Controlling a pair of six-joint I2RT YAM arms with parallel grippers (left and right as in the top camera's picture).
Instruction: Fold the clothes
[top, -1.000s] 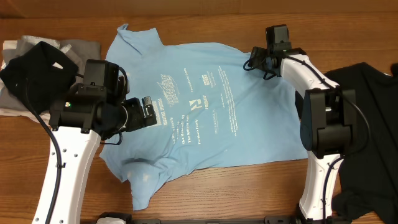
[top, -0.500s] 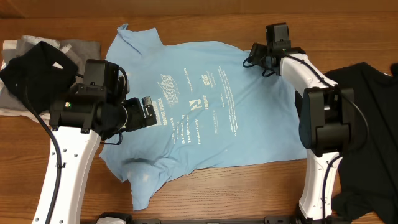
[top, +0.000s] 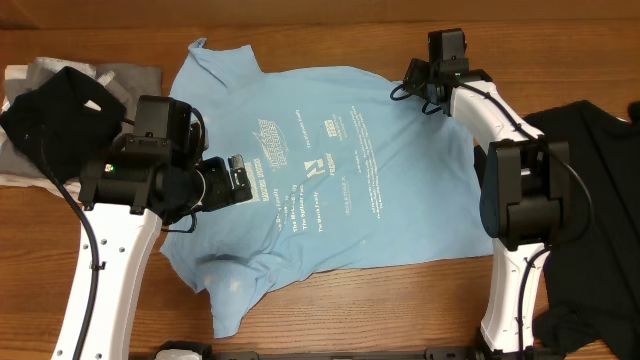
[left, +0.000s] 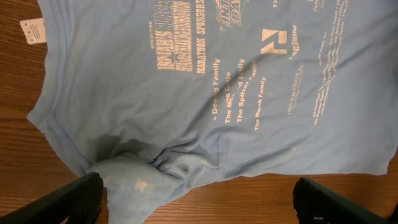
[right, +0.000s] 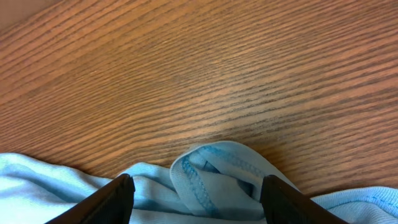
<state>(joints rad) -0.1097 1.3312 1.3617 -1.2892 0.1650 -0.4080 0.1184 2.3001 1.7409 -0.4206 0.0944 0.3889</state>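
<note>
Right claw (right: 194, 198) narrowed; T-shirt hem (right: 217, 167) bunched between jaws.

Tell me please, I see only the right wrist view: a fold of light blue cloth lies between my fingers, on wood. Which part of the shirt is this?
Observer: In the overhead view, the right gripper is at the far right corner of the light blue T-shirt, at its hem end. The sleeves are on the opposite side.
Operator: And where is the left arm?
Observer: The left gripper hovers wide open over the printed part of the shirt, nearer the sleeves, and holds nothing.
Operator: Is other clothing close by?
Observer: Yes, a black garment lies to the right of the shirt, beyond the right arm.
</note>
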